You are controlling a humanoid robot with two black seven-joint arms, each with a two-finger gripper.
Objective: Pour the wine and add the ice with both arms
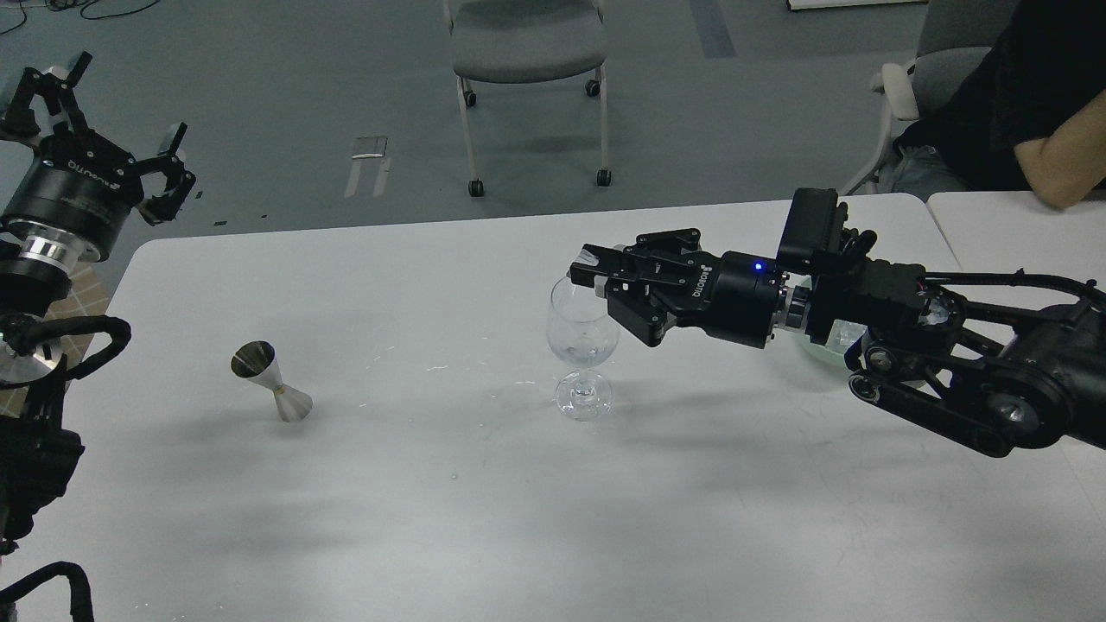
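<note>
A clear wine glass (583, 345) stands upright at the table's middle, with clear pieces of ice (584, 352) low in its bowl. My right gripper (586, 264) reaches in from the right and hovers just over the glass's right rim. Its fingers are closed on a small pale clear piece, the ice (591, 257). My left gripper (108, 121) is raised off the table's far left corner, open and empty. A steel jigger (270, 381) stands tilted on the table at the left, well below it.
A pale green bowl (816, 350) holding ice sits behind my right wrist, mostly hidden. A person's bare arm (1058, 164) rests at the far right on an adjoining table. A grey wheeled chair (527, 43) stands beyond the white table (432, 518).
</note>
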